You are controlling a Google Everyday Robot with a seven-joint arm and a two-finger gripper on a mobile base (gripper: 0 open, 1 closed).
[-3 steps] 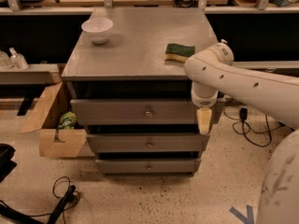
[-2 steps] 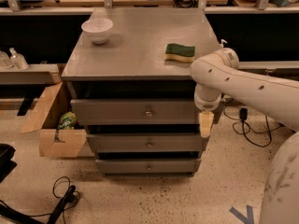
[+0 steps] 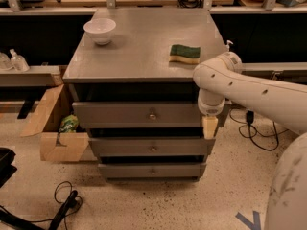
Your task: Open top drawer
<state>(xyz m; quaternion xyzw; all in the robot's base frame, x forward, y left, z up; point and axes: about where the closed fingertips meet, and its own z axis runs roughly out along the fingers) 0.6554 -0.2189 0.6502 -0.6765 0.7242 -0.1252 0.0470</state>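
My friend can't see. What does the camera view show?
A white robot arm holds its end effector by the right end of the top drawer of a grey cabinet, away from the drawer's knob. A white bowl and a green-and-yellow sponge sit on top.

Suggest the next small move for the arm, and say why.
Probably finish closing the gripper on the right end of the front of the top drawer, to pull it open. The gripper hangs at the picture-right end of that front, slightly below knob height, while the knob sits at the centre with nothing touching it.
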